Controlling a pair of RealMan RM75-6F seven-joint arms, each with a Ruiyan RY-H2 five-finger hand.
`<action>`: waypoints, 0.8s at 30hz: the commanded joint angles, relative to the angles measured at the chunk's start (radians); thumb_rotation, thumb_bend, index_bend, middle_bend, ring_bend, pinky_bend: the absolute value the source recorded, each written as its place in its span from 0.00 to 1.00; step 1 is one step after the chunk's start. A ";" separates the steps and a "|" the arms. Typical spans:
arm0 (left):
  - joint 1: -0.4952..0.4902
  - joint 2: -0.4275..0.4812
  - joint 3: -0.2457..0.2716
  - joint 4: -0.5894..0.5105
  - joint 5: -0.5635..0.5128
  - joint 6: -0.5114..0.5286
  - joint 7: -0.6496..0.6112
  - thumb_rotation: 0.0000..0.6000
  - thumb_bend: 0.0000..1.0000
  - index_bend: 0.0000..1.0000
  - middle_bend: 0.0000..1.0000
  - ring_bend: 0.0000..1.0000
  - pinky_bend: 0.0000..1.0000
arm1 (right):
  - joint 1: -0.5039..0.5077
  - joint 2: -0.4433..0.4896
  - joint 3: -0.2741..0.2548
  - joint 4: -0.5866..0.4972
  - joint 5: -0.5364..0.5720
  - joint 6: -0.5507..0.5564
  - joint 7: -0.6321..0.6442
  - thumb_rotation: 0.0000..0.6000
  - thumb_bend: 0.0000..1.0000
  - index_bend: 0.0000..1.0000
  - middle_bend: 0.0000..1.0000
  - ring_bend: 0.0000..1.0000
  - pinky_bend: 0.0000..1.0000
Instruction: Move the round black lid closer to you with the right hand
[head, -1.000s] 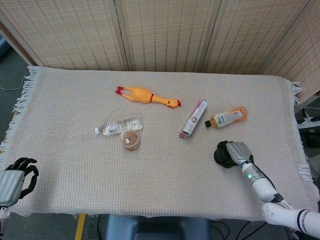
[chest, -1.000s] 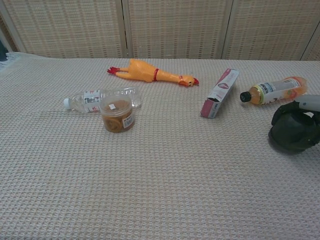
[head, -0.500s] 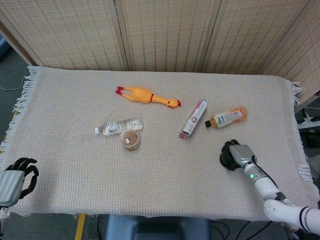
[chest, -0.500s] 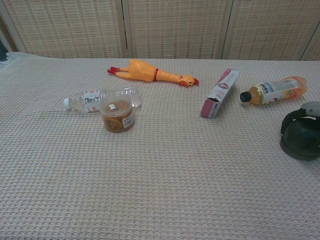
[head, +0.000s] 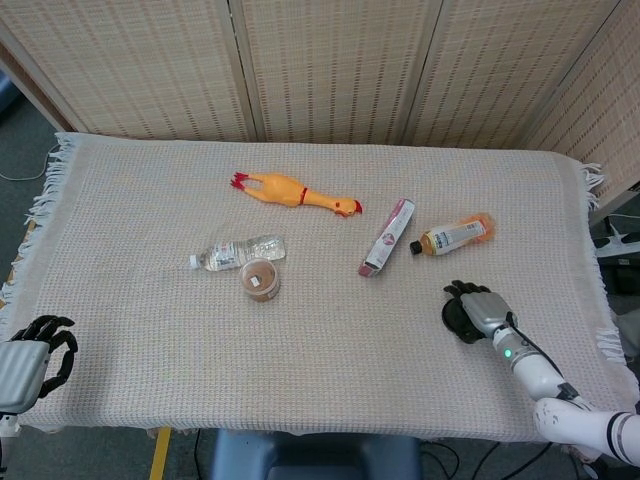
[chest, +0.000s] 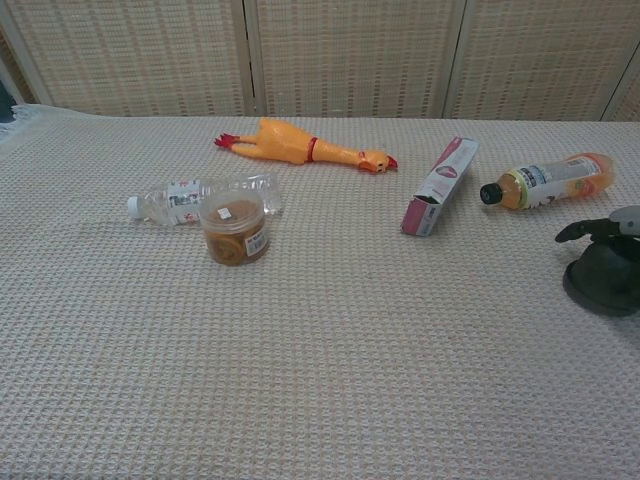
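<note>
Right hand (head: 484, 308) over round black lid (chest: 603, 283) – fingers (chest: 575, 231) spread, lifted off lid – left hand (head: 33, 352) curled, idle

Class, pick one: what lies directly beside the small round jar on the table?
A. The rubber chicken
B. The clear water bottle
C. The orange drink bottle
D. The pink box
B: the clear water bottle lies on its side just behind the jar, with the other items well apart.
</note>
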 joint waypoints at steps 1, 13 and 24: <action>0.000 0.000 0.000 0.000 -0.001 0.000 0.001 1.00 0.53 0.59 0.29 0.22 0.43 | -0.001 0.003 -0.001 -0.003 -0.009 0.007 0.005 1.00 0.23 0.00 0.00 0.00 0.01; -0.002 -0.002 -0.001 0.000 -0.004 -0.005 0.004 1.00 0.53 0.59 0.30 0.22 0.43 | -0.075 -0.002 0.017 -0.038 -0.148 0.181 0.056 1.00 0.17 0.01 0.00 0.00 0.02; -0.002 -0.003 0.000 0.000 -0.004 -0.006 0.009 1.00 0.53 0.59 0.30 0.22 0.43 | -0.086 -0.017 0.011 -0.030 -0.119 0.195 -0.008 1.00 0.17 0.16 0.05 0.01 0.24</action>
